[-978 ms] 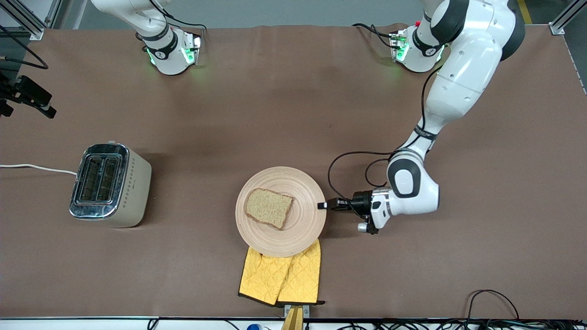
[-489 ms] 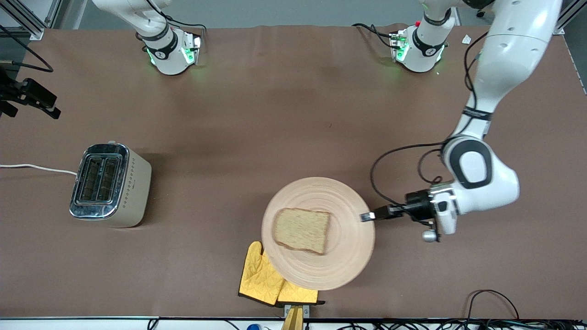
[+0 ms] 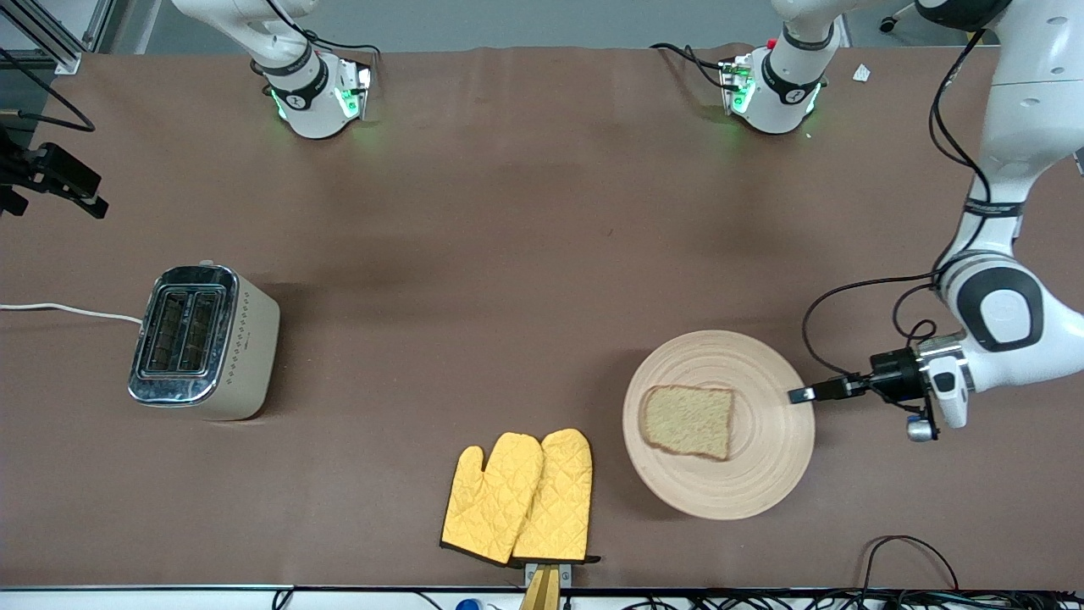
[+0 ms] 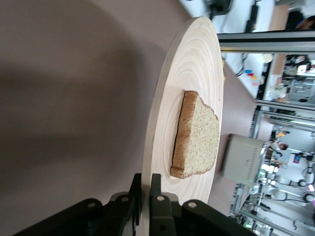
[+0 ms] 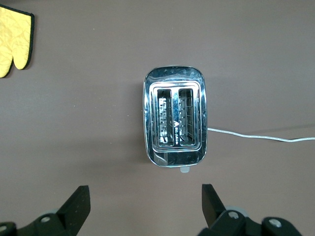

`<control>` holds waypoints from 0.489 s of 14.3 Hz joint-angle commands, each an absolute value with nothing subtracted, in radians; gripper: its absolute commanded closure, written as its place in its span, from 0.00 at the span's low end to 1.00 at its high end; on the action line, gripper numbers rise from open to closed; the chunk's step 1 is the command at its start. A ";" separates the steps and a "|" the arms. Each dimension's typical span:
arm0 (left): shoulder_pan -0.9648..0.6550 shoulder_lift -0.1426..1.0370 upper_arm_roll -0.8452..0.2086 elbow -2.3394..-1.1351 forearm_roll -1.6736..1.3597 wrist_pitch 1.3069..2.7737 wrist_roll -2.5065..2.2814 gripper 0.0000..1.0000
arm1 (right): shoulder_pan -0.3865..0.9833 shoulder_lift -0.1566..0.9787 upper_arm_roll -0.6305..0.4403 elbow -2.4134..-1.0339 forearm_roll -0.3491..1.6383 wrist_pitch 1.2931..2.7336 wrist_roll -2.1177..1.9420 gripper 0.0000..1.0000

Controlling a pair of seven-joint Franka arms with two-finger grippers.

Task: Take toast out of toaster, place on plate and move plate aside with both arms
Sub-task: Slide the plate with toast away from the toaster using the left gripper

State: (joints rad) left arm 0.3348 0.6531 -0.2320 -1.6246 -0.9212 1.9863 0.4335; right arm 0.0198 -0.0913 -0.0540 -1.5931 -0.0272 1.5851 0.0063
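Observation:
The round beige plate (image 3: 766, 474) carries the toast (image 3: 688, 421), a tan slice lying flat near its middle. My left gripper (image 3: 800, 395) is shut on the plate's rim at the side toward the left arm's end of the table. The left wrist view shows its jaws (image 4: 146, 184) clamped on the rim of the plate (image 4: 192, 73), with the toast (image 4: 199, 135) just past them. My right gripper (image 5: 145, 196) is open and empty, high over the toaster (image 5: 174, 118).
The toaster (image 3: 201, 341) stands toward the right arm's end, its white cord running off the table. Two yellow oven mitts (image 3: 518, 498) lie near the table's front edge, beside the plate. Cables lie along the front edge.
My left gripper has carried the plate with the toast off the mitts and toward the left arm's end of the table. The mitts now lie uncovered. The right arm has barely moved.

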 commanded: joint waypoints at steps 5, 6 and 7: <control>0.581 0.701 -0.249 -1.652 -0.845 1.871 0.652 1.00 | -0.003 -0.086 -0.038 -1.552 -0.023 1.524 0.005 0.00; 0.595 0.713 -0.247 -1.649 -0.845 1.874 0.670 1.00 | 0.000 -0.087 -0.037 -1.557 -0.023 1.517 0.005 0.00; 0.606 0.722 -0.244 -1.648 -0.844 1.876 0.676 1.00 | 0.002 -0.087 -0.037 -1.562 -0.023 1.517 0.005 0.00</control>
